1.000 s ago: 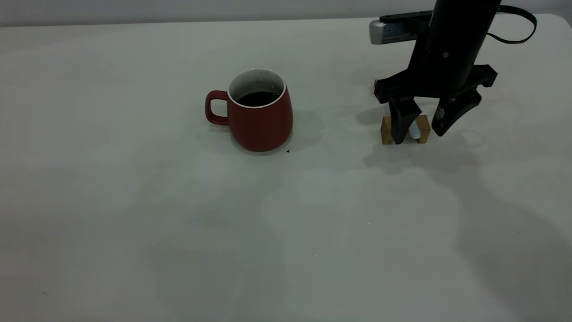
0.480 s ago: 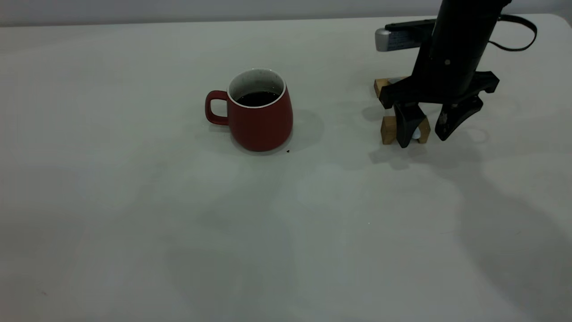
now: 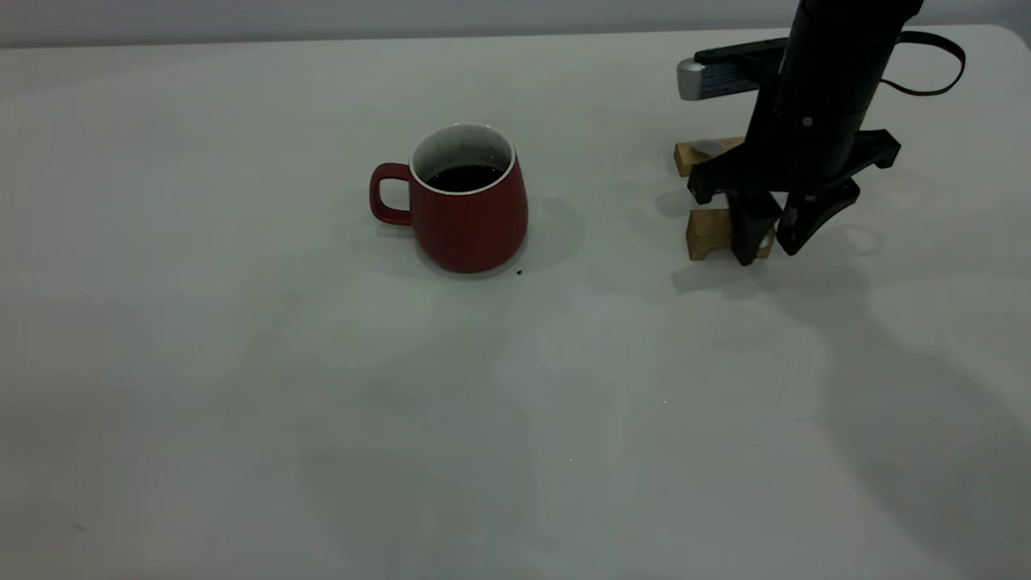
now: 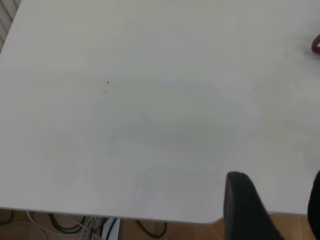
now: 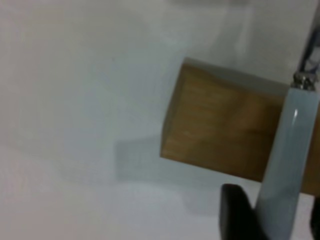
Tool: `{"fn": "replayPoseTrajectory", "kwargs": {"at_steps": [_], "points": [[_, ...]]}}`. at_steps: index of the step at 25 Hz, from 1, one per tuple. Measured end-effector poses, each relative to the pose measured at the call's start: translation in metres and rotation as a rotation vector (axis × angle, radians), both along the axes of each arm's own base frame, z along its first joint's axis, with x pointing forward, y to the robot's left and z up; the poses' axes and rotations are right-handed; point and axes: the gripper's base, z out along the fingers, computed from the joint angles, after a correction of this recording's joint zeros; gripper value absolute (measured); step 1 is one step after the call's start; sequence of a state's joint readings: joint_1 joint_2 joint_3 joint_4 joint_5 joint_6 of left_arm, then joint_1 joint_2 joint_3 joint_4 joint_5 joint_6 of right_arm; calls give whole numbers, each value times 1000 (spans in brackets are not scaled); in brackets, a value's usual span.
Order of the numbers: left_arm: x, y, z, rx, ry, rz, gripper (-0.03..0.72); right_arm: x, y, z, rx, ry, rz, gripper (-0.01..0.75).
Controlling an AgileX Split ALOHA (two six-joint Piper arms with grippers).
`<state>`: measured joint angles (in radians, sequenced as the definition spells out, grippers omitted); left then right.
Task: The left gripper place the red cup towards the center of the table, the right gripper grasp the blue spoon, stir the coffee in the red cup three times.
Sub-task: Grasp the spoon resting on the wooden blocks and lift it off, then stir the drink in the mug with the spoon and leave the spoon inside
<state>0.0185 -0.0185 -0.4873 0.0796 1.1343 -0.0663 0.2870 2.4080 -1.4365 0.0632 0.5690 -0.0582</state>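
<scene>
Blue spoon [image 5: 287,165] on near wooden block [image 3: 709,234] | right gripper [image 3: 769,242] closing on its handle | red cup [image 3: 467,201] mid-table, coffee [image 3: 463,177] unstirred | left gripper [image 4: 270,210] idle, fingers unclear | next: lift, carry left.

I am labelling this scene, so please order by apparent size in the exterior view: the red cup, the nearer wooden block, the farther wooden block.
1. The red cup, clearly largest.
2. The nearer wooden block.
3. The farther wooden block.
The right gripper covers part of both blocks, so their order is unsure.
</scene>
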Motion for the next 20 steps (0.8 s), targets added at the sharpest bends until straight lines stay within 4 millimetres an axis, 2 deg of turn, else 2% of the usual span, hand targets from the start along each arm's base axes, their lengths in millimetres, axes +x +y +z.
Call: {"fn": "replayPoseTrajectory", "kwargs": {"at_steps": [2,4,7,11,14,16,20], "points": [[0,0,0,0,0,0,382,0,-1,1,-16,3,12,224],[0,0,0,0,0,0,382,0,-3,8,-38,10,31,145],[0,0,0,0,0,0,382,5,-3,37,-62,27,49,146],[0,0,0,1,0,-1,382,17,4,101,-7,-8,12,146],[0,0,0,1,0,0,382,14,15,140,115,38,-47,146],[0,0,0,1,0,0,382,10,24,154,219,88,-86,146],[0,0,0,1,0,0,382,0,51,166,477,218,-173,146]]}}
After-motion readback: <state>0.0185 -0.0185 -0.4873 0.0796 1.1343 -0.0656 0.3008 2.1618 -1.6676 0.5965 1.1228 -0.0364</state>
